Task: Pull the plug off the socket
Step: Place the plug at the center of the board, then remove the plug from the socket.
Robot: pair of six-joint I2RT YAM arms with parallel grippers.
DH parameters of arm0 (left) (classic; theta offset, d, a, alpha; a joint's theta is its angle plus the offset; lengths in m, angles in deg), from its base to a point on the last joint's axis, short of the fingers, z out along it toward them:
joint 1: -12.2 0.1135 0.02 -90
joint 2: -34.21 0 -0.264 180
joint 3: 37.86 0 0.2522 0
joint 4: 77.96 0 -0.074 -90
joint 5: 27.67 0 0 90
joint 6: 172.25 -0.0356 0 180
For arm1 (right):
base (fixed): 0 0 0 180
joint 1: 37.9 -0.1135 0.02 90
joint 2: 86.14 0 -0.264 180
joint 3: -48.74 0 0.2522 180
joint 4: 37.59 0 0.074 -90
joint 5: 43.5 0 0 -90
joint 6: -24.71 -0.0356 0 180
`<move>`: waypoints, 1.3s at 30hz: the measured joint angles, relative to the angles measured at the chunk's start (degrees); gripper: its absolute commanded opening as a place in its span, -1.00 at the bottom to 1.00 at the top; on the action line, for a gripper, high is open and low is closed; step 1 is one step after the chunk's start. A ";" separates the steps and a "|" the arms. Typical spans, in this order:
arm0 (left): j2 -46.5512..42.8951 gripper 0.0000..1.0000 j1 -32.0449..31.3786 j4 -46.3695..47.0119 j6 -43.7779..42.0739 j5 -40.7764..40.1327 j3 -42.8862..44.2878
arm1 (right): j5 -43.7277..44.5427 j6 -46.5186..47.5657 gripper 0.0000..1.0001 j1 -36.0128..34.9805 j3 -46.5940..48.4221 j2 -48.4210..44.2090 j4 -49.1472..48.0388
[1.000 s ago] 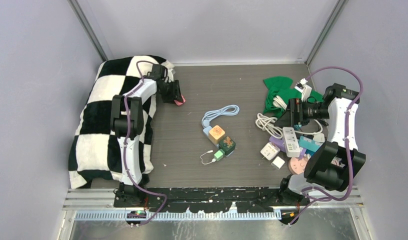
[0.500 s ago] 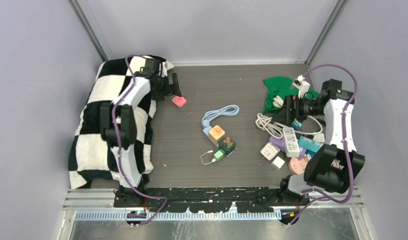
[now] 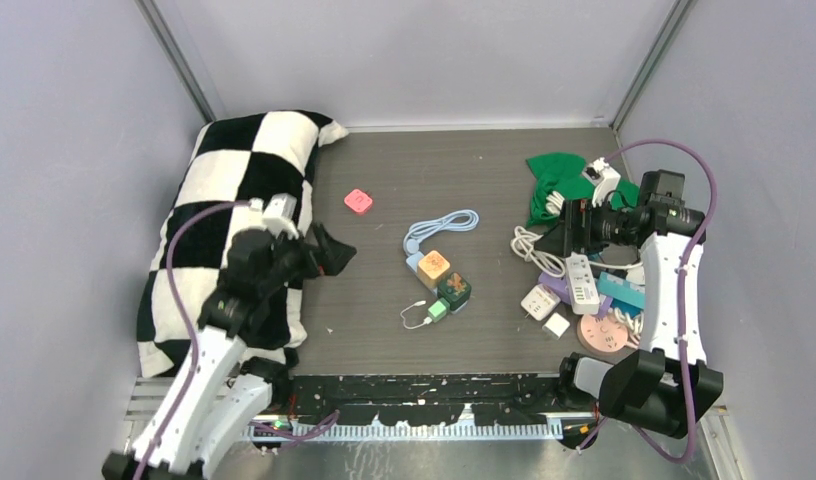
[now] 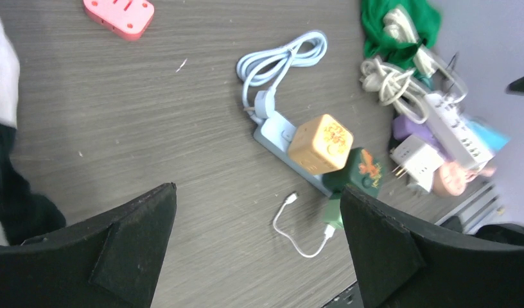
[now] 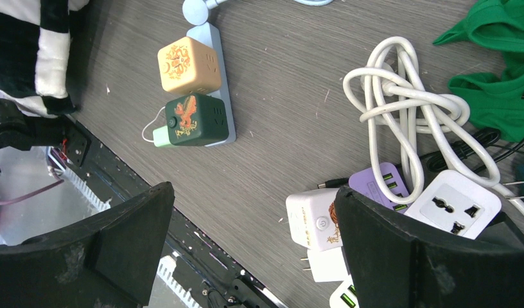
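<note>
We see the left gripper (image 3: pixel 336 254) and the right gripper (image 3: pixel 562 228) both wide open, holding nothing. Between them lies the blue power strip (image 3: pixel 415 261), with the orange cube plug (image 3: pixel 434 266) and the green cube plug (image 3: pixel 453 288) seated in it.

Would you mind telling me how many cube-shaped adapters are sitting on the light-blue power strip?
2: an orange cube toward the cable end of the power strip, and a dark green cube right beside it toward the other end. None seems hidden.

Plain lavender-grey walls (image 3: pixel 414 60) enclose a dark wood-grain tabletop (image 3: pixel 464 165) (its grain runs side to side), evenly lit. Slanting metal posts (image 3: pixel 179 60) mark the back corners; a ribbed metal rail (image 3: pixel 424 431) edges the near side.
</note>
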 measured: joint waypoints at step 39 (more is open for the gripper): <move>-19.61 0.72 -7.37 12.20 19.56 7.17 -21.14 | 11.17 -0.79 0.99 -21.46 -5.55 5.73 -0.98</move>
